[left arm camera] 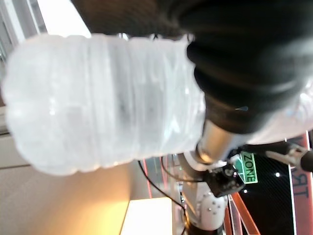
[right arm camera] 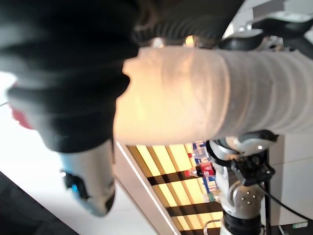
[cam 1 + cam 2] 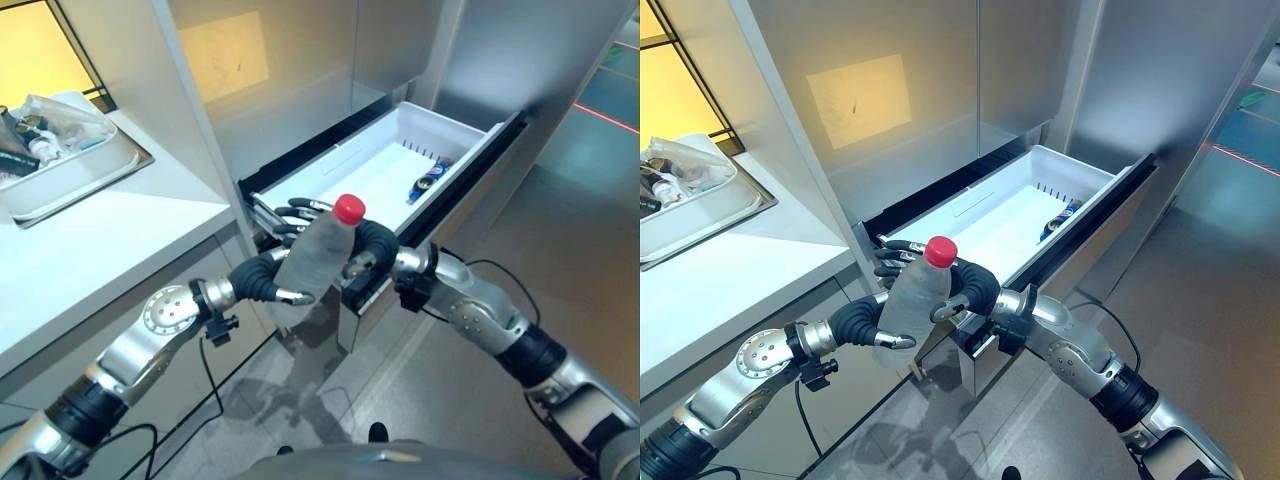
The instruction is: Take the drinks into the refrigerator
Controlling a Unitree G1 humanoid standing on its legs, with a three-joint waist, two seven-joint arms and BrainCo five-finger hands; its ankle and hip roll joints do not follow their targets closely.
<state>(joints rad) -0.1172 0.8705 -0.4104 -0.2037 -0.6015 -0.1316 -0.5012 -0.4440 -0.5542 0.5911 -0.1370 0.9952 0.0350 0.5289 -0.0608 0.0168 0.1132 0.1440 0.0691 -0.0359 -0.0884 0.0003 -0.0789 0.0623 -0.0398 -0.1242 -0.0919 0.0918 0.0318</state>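
Bottle (image 3: 318, 250) tilted, red cap up, toward the open drawer (image 3: 372, 178). Squeezed between both hands: left hand (image 3: 272, 270) fingers curled round its bottom, right hand (image 3: 372, 248) wrapped near the cap.

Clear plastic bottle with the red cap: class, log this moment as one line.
clear plastic bottle with red cap: upright, near open white fridge drawer | left hand: holding bottle | right hand: on bottle

White fridge drawer (image 3: 470, 135) pulled open, a dark blue drink can (image 3: 431, 178) lying on its side on the drawer floor near the far end, white counter (image 3: 90, 250) beside the fridge, white plastic bin resting on it holding crumpled wrappers (image 3: 50, 125)
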